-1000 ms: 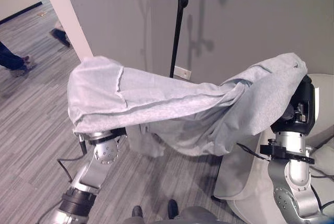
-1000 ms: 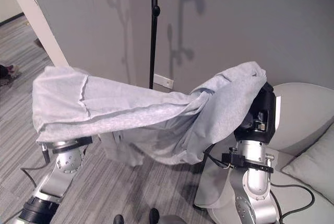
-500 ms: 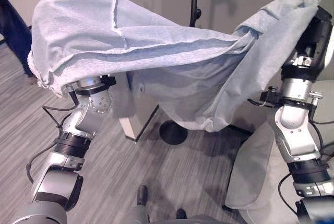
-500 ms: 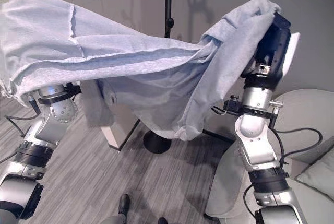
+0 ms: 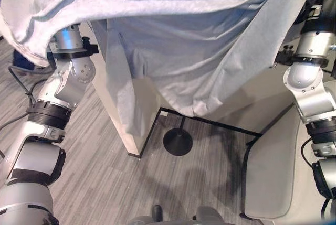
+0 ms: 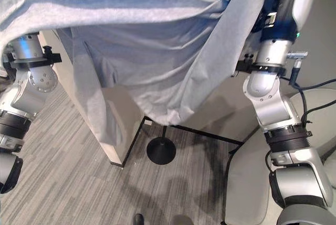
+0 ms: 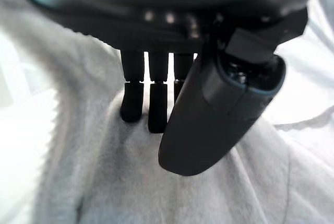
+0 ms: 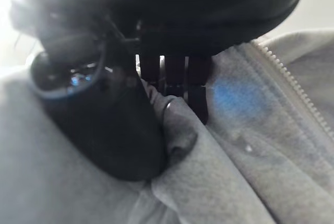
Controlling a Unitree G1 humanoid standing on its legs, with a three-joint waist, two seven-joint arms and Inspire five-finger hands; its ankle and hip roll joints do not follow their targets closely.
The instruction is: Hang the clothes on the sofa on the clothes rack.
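Eye views: grey garment stretched high between both raised arms, hanging over rack base; sofa at right.
Left wrist: left hand pinches cloth.
Right wrist: right hand pinches fold near zipper.

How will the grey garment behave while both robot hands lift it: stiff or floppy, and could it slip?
The grey garment is probably floppy: it sags between the arms in loose folds. It seems light. The left robot hand and right robot hand pinch bunched cloth, so slipping looks unlikely.
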